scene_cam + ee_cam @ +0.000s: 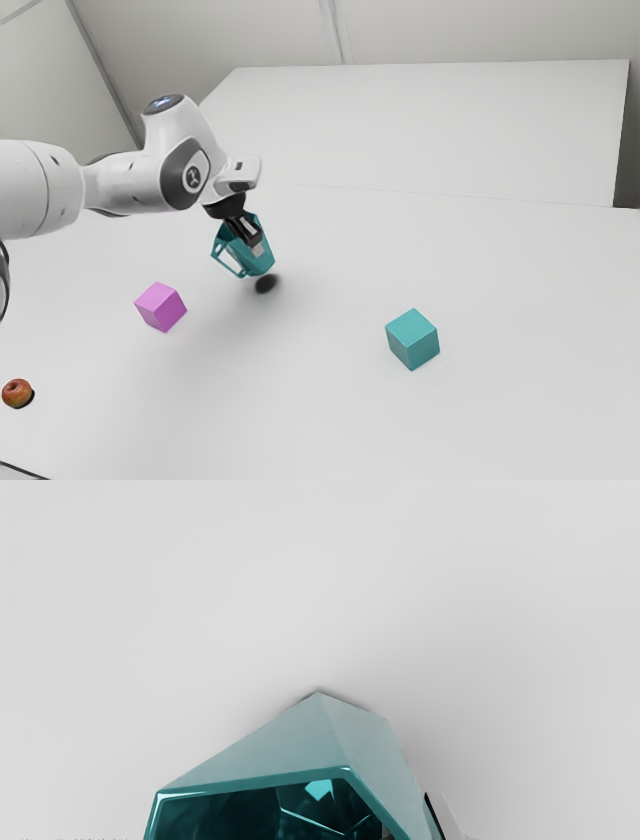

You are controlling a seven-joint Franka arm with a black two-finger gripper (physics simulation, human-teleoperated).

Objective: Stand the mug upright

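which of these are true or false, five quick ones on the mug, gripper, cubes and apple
1. The gripper holds the mug. True.
2. The mug is upright. False: it is tilted.
3. The handle is on the mug's side toward the exterior view's left. True.
4. The teal cube is nearer the apple than the pink cube is. False: the pink cube is nearer.
5. Both cubes are the same colour. False: one is pink, one teal.

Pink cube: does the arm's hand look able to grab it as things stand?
Probably not: the hand holds the tilted mug. The pink cube stands apart from other things, so a freed hand could likely reach it.
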